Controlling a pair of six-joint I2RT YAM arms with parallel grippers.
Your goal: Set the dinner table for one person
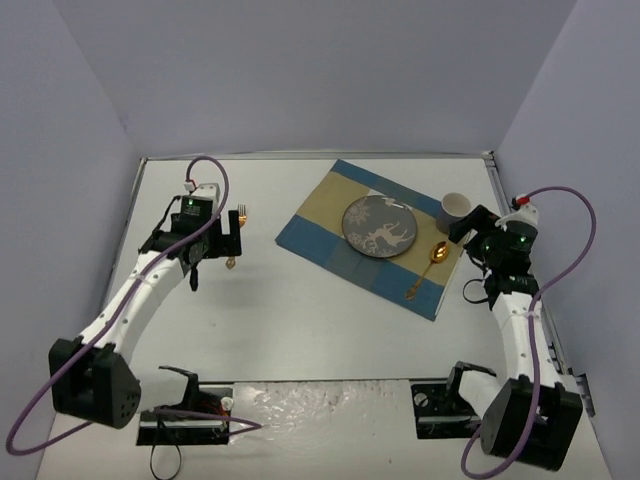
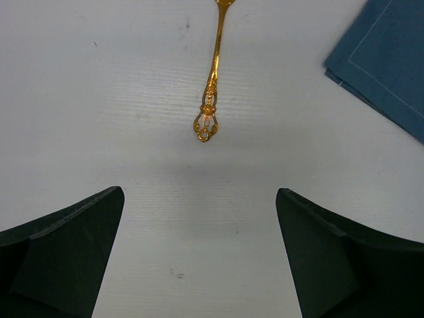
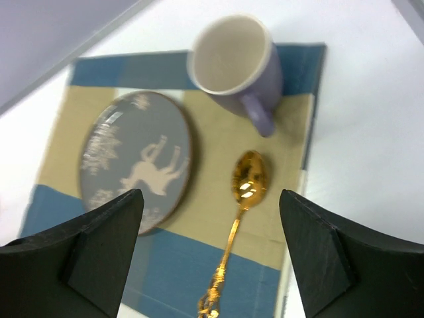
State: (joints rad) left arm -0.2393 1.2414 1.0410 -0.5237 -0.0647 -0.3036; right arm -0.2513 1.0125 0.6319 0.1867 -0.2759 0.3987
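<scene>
The left gripper (image 2: 200, 192) gaped wide, empty, just short of the fork (image 2: 212, 86); the right gripper (image 3: 211, 193) likewise above the spoon (image 3: 246, 185).

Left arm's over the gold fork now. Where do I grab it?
Take the gold fork by its slim shaft just above the ornate handle end, coming straight down: it lies flat on the dinner table, and the open left tool faces its handle end.

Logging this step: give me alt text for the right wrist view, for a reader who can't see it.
A gold spoon lies on a blue-and-tan striped placemat, framed by the open black fingers of the right gripper. Beyond its bowl stands a lavender mug; a grey plate with a white deer sits to the left.
</scene>
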